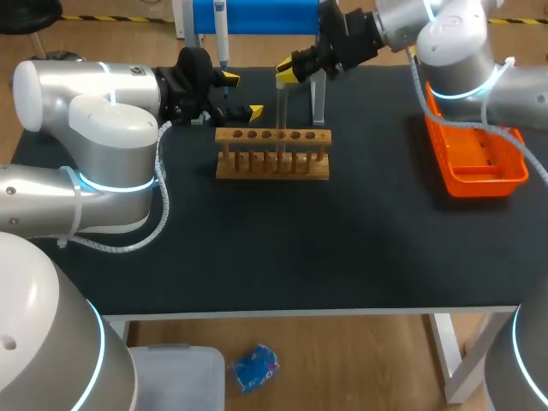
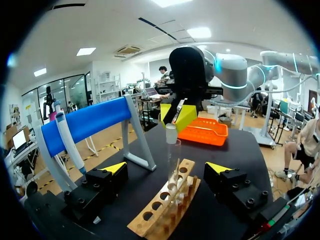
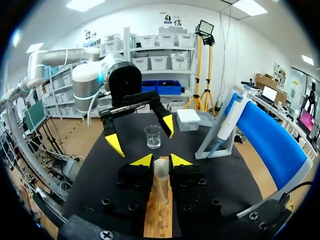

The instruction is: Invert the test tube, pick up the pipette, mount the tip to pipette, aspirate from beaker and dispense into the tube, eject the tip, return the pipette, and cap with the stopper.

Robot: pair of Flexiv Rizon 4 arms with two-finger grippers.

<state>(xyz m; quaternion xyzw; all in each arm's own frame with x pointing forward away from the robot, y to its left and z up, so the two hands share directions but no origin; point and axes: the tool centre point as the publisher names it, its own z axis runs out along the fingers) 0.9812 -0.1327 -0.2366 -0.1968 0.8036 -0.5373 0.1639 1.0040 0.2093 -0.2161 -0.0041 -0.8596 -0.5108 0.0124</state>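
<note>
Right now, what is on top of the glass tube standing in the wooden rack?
A pale stopper caps the tube, with the right pincer close above it. The tube's mouth is covered.

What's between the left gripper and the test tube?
Just the wooden rack: in the left wrist view it runs from the open left gripper out to the test tube, whose stopper the right gripper holds.

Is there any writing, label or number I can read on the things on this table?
None. The wooden rack, orange tray, beaker, pipette and test tube show no legible words, numbers or signs; any marks on them are too small to tell.
</note>
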